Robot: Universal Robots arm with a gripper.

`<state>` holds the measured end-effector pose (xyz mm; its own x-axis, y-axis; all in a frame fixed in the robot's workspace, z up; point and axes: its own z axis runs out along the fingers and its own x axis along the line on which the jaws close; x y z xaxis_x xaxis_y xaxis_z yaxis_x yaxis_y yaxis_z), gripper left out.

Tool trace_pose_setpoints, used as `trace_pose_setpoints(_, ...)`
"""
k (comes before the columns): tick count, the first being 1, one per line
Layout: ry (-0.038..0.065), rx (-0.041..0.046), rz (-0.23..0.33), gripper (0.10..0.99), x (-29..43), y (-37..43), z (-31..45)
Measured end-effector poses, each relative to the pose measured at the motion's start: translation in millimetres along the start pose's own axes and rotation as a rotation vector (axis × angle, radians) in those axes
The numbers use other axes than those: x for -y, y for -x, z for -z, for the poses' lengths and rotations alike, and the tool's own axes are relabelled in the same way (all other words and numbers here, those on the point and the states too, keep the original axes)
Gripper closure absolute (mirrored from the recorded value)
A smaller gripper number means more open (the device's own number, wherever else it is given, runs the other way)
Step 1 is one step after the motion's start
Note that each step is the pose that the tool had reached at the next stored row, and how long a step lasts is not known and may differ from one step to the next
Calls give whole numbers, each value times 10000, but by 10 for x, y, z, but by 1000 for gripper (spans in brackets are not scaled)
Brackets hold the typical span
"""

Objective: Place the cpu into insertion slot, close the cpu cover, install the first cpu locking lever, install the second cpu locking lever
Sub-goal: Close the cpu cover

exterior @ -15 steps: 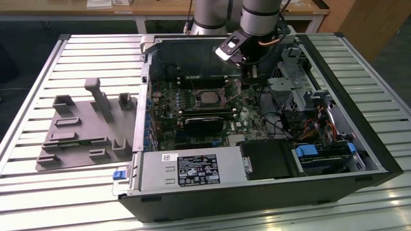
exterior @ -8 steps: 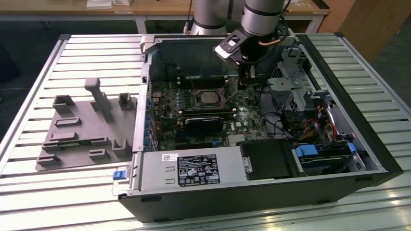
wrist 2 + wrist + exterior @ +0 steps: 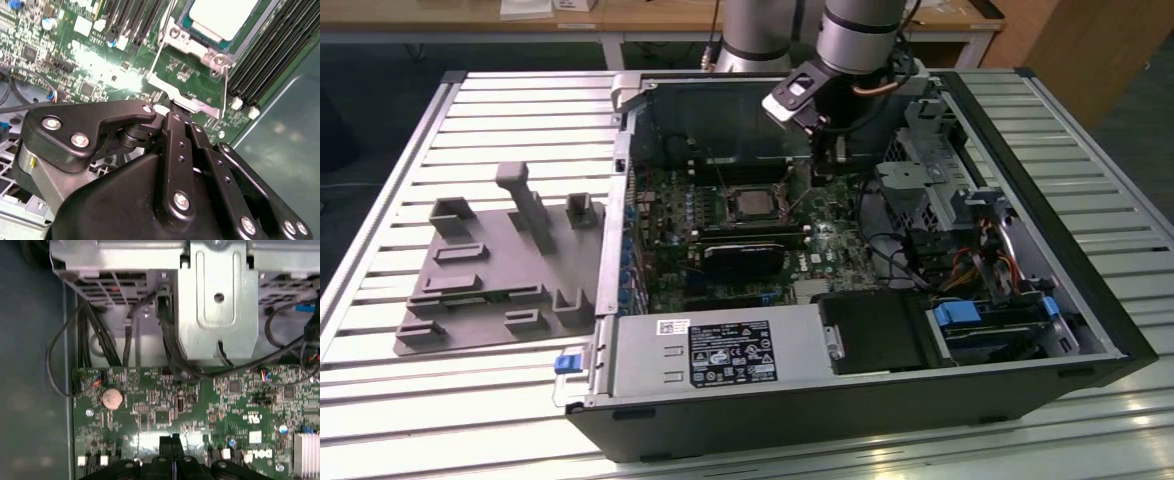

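1. The slatted table carries an open computer case. The arm reaches down into it from the far side.
2. Inside the case lie the power supply, the green motherboard and a metal drive cage. A grey moulded fixture sits on the table toward the exterior view's left, just beside the case.
3. The gripper hangs low over the board, near the slot on the exterior view's right. In both wrist views its fingers are drawn together. Nothing can be made out between them.
4. The cpu lies flat in the insertion slot. The cpu cover appears to stand open beside it. The cover's silvery tab is just at the gripper's tip; contact cannot be confirmed.
5. What looks like a thin wire lever runs along the frame's side.

Handling, by judgement:
- The chip is light, rigid and smooth-topped, and is best taken by its edges. The contacts beneath it are delicate.
- The cover is thin, stiff sheet metal and is best pressed at its tab.

Obstructions:
- The long memory slots crowd one side of the slot.
- A black card lies near another side.
- Loose black cables trail by the cage.
- A coin battery sits apart.
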<state>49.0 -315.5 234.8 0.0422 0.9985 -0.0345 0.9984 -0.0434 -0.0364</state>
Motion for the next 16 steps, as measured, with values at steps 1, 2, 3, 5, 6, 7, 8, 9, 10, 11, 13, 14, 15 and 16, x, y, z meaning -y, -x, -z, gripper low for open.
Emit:
trace_pose_setpoints(1,0,-1,0,980,25,1,-1)
trace_pose_setpoints(2,0,-1,0,980,50,2,-2)
trace_pose_setpoints(3,0,-2,1,980,76,3,-3)
trace_pose_setpoints(5,2,-8,-1,980,132,6,-5)
trace_pose_setpoints(6,2,-11,0,980,161,7,-6)
trace_pose_setpoints(7,3,-12,1,980,186,8,-6)
trace_pose_setpoints(8,3,-15,-1,980,213,9,-8)
trace_pose_setpoints(9,4,-16,0,980,240,10,-9)
trace_pose_setpoints(10,5,-15,1,980,265,11,-10)
trace_pose_setpoints(11,6,-16,0,980,287,12,-10)
trace_pose_setpoints(13,8,-17,0,980,313,14,-12)
trace_pose_setpoints(14,9,-17,0,980,324,14,-12)
trace_pose_setpoints(15,9,-16,0,980,333,14,-12)
trace_pose_setpoints(16,9,-17,0,980,340,15,-13)
